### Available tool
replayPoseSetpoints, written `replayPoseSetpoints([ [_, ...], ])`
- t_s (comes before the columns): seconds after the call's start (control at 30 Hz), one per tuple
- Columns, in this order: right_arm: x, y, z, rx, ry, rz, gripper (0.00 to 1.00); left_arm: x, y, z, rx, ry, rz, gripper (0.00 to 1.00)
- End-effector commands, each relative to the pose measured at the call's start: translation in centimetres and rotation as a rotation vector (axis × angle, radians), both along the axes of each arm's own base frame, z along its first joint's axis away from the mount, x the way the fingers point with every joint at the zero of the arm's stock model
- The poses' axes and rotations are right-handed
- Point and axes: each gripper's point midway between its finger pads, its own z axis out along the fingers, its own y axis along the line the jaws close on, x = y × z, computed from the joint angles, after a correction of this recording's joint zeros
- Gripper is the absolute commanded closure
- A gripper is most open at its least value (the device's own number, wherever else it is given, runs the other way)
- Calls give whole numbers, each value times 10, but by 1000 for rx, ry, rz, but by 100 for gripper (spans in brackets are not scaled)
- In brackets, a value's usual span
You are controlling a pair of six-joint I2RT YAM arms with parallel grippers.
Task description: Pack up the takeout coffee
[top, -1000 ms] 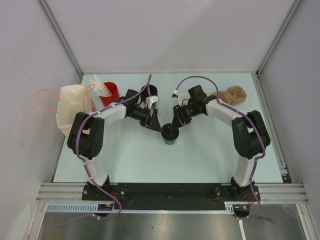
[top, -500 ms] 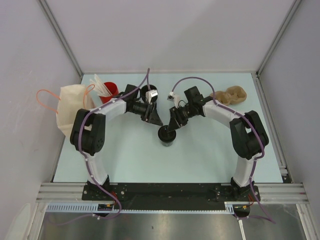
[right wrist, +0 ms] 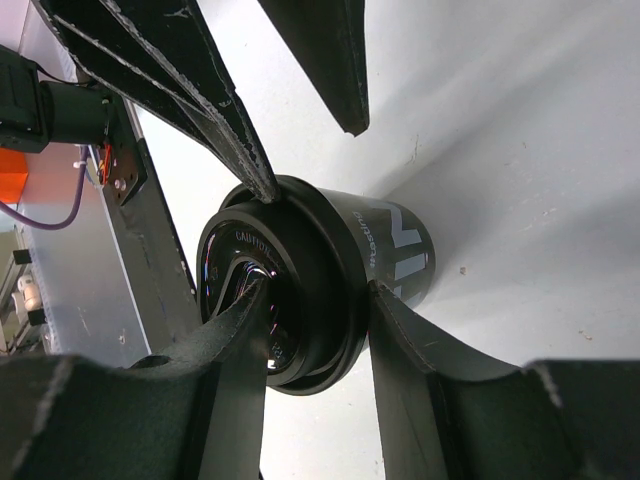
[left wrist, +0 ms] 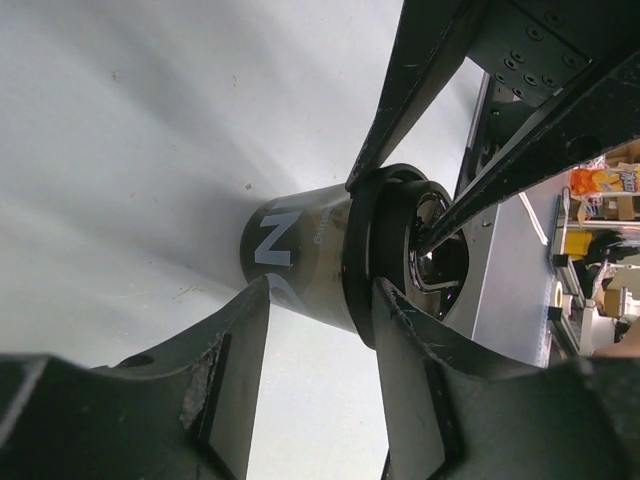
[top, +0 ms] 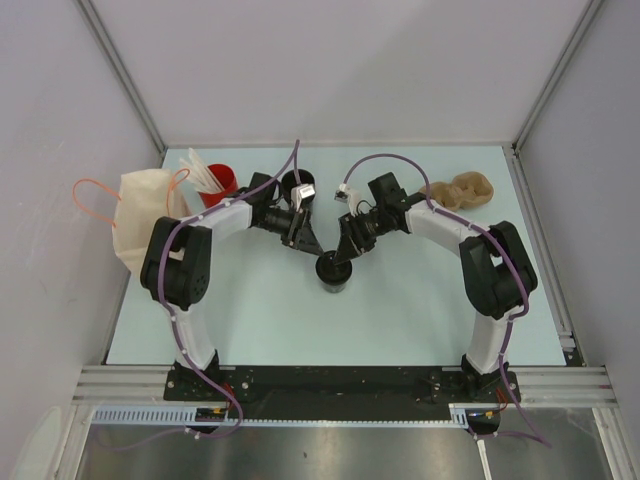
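The takeout coffee (top: pixel 333 272), a black lidded cup with white lettering, stands mid-table between both arms. My right gripper (top: pixel 343 257) is shut on its lid: one finger lies across the lid top and the other presses the side just under the rim. The right wrist view shows the cup (right wrist: pixel 390 250) and this grip (right wrist: pixel 315 290) clearly. My left gripper (top: pixel 308 243) hangs just behind and left of the cup. Its jaws (left wrist: pixel 322 290) are open, with the tips beside the cup's wall (left wrist: pixel 300 250) and part of the cup showing between them.
A red cup with white sticks (top: pixel 218 183) and a beige bag with orange handles (top: pixel 145 220) sit at the back left. A squat black round piece (top: pixel 298 183) lies behind the left gripper. A brown pulp carrier (top: pixel 462 190) rests at the back right.
The left gripper drew back a little from the cup and its jaws narrowed. The right gripper and the cup shifted slightly left, grip unchanged.
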Motion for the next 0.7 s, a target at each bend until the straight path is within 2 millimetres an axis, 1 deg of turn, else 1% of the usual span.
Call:
replayPoseSetpoints([
  [0.0, -14, -24, -65, -228, 34, 0, 74, -6, 4, -20, 39, 12, -24, 52],
  [0.13, -16, -23, -68, -238, 32, 6, 74, -6, 7, -37, 105, 31, -13, 58],
  [0.33, -16, -24, -70, -245, 29, 10, 74, -7, 11, -59, 216, 46, -9, 63],
  [0.67, -21, -23, -77, -270, 31, 29, 74, -15, 25, -86, 362, 71, -21, 64],
])
